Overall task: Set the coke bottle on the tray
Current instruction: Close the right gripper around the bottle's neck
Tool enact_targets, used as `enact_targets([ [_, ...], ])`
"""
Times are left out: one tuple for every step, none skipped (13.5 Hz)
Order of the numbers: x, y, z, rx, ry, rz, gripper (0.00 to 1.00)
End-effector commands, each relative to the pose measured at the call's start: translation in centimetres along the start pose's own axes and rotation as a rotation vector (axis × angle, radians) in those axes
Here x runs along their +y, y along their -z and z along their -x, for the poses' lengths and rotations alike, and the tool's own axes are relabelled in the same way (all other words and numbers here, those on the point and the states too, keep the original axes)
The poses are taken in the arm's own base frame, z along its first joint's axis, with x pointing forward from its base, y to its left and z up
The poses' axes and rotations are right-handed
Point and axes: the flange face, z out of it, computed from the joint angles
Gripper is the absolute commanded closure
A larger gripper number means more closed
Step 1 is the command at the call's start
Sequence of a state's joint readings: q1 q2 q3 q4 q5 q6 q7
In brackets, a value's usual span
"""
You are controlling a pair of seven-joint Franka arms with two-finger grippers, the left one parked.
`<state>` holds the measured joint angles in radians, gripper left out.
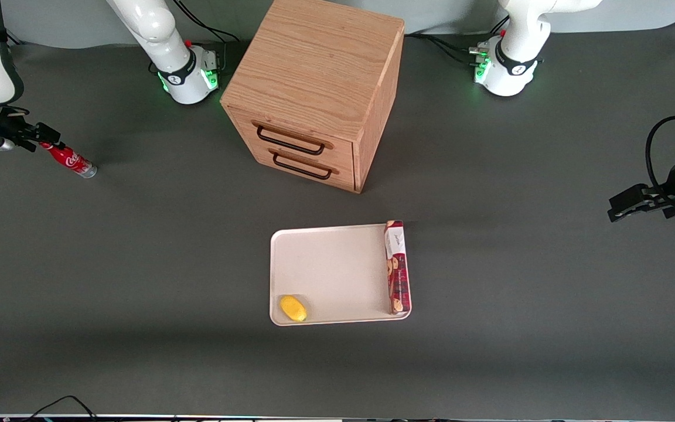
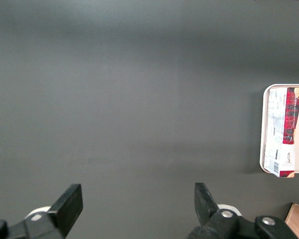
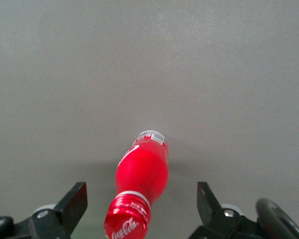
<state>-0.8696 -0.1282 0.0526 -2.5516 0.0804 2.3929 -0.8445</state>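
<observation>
**Coke bottle under the open gripper, tray well apart**

The coke bottle [image 1: 71, 159] stands upright on the dark grey table [image 1: 138, 264], toward the working arm's end of it. Its silvery base is down on the table and its cap end points up to the gripper. The gripper [image 1: 41, 136] hangs just over the cap end of the bottle. In the right wrist view the two fingers [image 3: 74, 201] stand wide apart, one on each side of the bottle [image 3: 139, 191], and they do not touch it. So the gripper [image 3: 142, 209] is open and holds nothing.

The tray [image 1: 331, 272] lies flat near the middle of the table, nearer to the front camera than the wooden drawer cabinet [image 1: 317, 88] and well apart from the bottle. A long red cookie box [image 1: 396, 267] lies in the tray along the short rim at the parked arm's end. A small yellow object [image 1: 293, 308], like a lemon, sits in the tray corner nearest the front camera, at the working arm's end. The middle of the tray is bare. The cabinet has two drawers with dark handles [image 1: 289, 140], both closed.
</observation>
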Motion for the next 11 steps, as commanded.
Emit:
enact_targets([
  [0.12,-0.1,0.18,0.018,0.005,-0.015,0.02],
  [0.12,-0.1,0.19,0.018,0.005,-0.015,0.06],
  [0.17,-0.1,0.23,0.018,0.004,-0.015,0.11],
  [0.11,-0.11,0.2,0.017,0.005,-0.016,0.19],
  [0.19,-0.12,0.3,0.016,0.003,-0.017,0.24],
  [0.05,-0.22,0.32,0.01,-0.002,-0.026,0.28],
  [-0.1,-0.32,0.36,0.002,-0.009,-0.036,0.31],
  [-0.09,-0.22,0.34,0.002,-0.01,-0.036,0.48],
  [-0.11,-0.24,0.35,0.002,-0.012,-0.038,0.57],
  [-0.06,-0.23,0.39,0.004,-0.016,-0.04,0.66],
  [-0.08,-0.17,0.31,0.005,-0.014,-0.038,0.72],
])
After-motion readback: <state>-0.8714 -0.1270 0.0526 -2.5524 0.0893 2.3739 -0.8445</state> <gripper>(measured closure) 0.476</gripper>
